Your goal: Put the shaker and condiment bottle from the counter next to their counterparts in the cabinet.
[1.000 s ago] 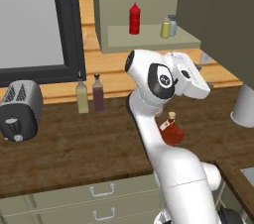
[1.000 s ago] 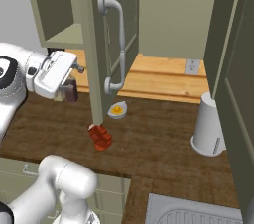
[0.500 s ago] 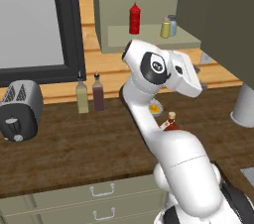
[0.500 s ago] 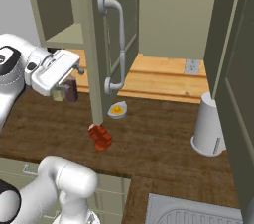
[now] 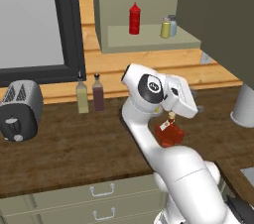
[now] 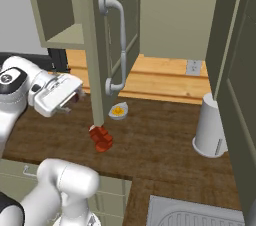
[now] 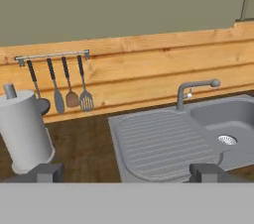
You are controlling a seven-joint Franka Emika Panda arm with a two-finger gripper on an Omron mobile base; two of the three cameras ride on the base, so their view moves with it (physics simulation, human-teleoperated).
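Red condiment bottle (image 5: 168, 132) on counter (image 5: 59, 148), just in front of arm. Yellow-olive shaker (image 5: 165, 28) on cabinet (image 5: 149, 39) shelf beside blue-grey shaker (image 5: 172, 25), seen from left base. Gripper (image 7: 126, 173) fingertips wide apart, empty, facing sink (image 7: 173, 141) and paper towel roll (image 7: 24, 134).

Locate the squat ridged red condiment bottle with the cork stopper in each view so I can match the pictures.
Left base view: squat ridged red condiment bottle, right of centre, on the dark wood counter beside the white arm.
Right base view: lower left of centre, below the cabinet door's edge.
Hand view: not there.
Shared landmark: white paper towel roll.
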